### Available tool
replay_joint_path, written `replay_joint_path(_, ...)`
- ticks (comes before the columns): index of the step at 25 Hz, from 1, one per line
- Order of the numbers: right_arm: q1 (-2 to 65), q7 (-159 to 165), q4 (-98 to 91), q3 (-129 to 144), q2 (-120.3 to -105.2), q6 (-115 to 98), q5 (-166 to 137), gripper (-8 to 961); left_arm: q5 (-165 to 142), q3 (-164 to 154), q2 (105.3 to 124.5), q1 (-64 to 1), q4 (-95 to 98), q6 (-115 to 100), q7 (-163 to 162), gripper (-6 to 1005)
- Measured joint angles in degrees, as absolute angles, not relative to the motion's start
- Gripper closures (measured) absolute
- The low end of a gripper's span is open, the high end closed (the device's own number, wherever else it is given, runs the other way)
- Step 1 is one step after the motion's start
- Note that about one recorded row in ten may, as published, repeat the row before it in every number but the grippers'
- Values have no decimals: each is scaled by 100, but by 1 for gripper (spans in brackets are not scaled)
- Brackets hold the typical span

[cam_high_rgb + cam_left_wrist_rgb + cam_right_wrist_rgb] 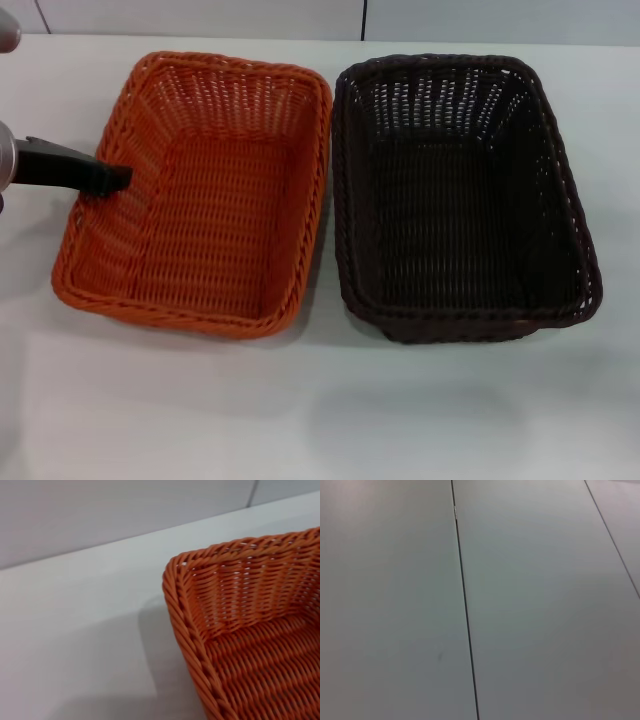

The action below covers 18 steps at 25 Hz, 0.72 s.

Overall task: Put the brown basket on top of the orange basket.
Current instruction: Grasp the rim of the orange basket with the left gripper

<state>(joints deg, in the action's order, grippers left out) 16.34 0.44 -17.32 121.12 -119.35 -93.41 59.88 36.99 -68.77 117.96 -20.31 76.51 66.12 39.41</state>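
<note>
The orange basket (200,190) stands on the white table at the left in the head view, and one corner of it shows in the left wrist view (240,625). The brown basket (460,200) stands right beside it on the right, upright and empty. My left gripper (112,180) reaches in from the left edge, its black tip at the orange basket's left rim, over the inner wall. My right gripper is out of view; the right wrist view shows only flat grey panels.
The white table (300,410) runs wide in front of both baskets. A grey wall (100,515) stands behind the table's far edge. The grey panels have dark seams (465,610).
</note>
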Motion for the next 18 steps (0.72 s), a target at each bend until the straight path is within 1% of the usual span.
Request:
replay_joint_path(1, 1636, 43, -1733, 12112, -11935, -9342, 5988, 128, 3718, -6852, 11795, -2057, 7643, 6641, 4053, 770)
replay_joint_path(6, 1649, 44, -1733, 12114, -11935, -9343, 5988, 128, 4052, -6459, 11791, -2198, 7634, 6956, 4980, 770)
replay_joint_path(9, 1650, 44, -1739, 12120, -11935, -9346, 5988, 127, 4363, -5924, 11742, -2417, 7533, 7444, 5877, 771)
replay_joint_path(12, 1644, 44, -1743, 12131, -11935, -9352, 5987, 127, 4593, -5280, 11644, -2728, 7215, 7957, 6509, 771)
replay_joint_path(13, 1644, 44, -1743, 12131, -11935, -9352, 5987, 127, 4684, -4910, 11555, -2933, 6927, 8188, 6841, 772)
replay_joint_path(17, 1635, 44, -1757, 12133, -11940, -9352, 5964, 127, 4771, -4369, 11353, -3365, 6373, 8608, 7602, 776)
replay_joint_path(18, 1635, 44, -1757, 12133, -11940, -9352, 5964, 127, 4771, -4369, 11353, -3365, 6373, 8608, 7602, 779)
